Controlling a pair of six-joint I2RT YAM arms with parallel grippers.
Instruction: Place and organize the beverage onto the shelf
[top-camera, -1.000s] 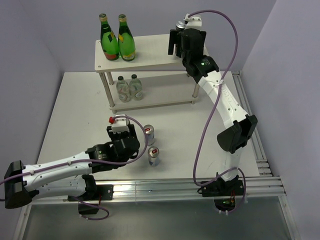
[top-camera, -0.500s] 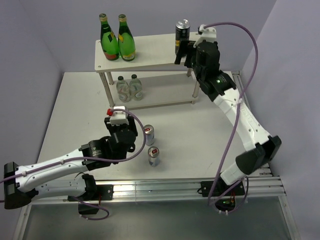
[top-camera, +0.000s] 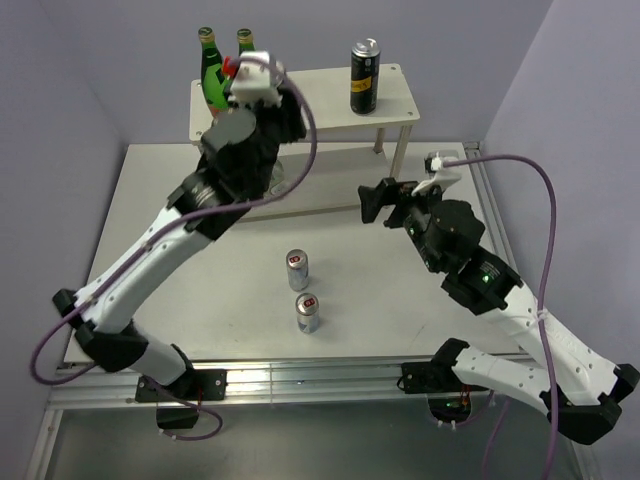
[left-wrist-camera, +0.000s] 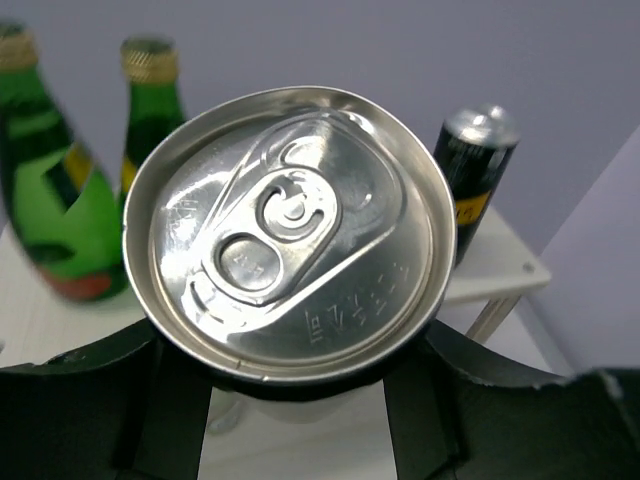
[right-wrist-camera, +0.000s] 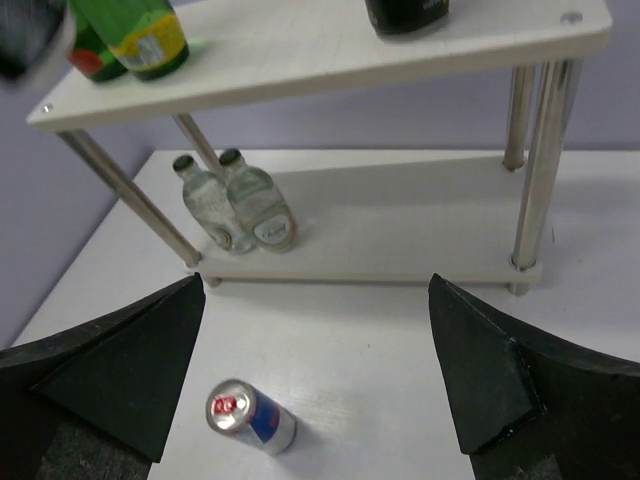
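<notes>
My left gripper (top-camera: 283, 112) is shut on a black can (left-wrist-camera: 290, 230) and holds it over the top board of the cream shelf (top-camera: 320, 105), beside two tall green bottles (left-wrist-camera: 50, 220). In the left wrist view the jaws (left-wrist-camera: 295, 375) press the can's sides. A second black can (top-camera: 365, 77) stands on the top board's right end. Two clear bottles (right-wrist-camera: 235, 205) stand on the lower board. Two slim silver cans (top-camera: 297, 268) (top-camera: 308, 313) stand on the table. My right gripper (top-camera: 378, 200) is open and empty in front of the shelf, with one silver can (right-wrist-camera: 250, 420) below it.
The green bottles (top-camera: 207, 72) occupy the left end of the top board. The shelf's metal legs (right-wrist-camera: 535, 165) stand at its corners. Grey walls close the back and sides. A rail (top-camera: 300, 375) runs along the table's near edge.
My left arm has swung up from the table to the top board. My right gripper has drawn back from the black can on the top board and is now in front of the shelf.
</notes>
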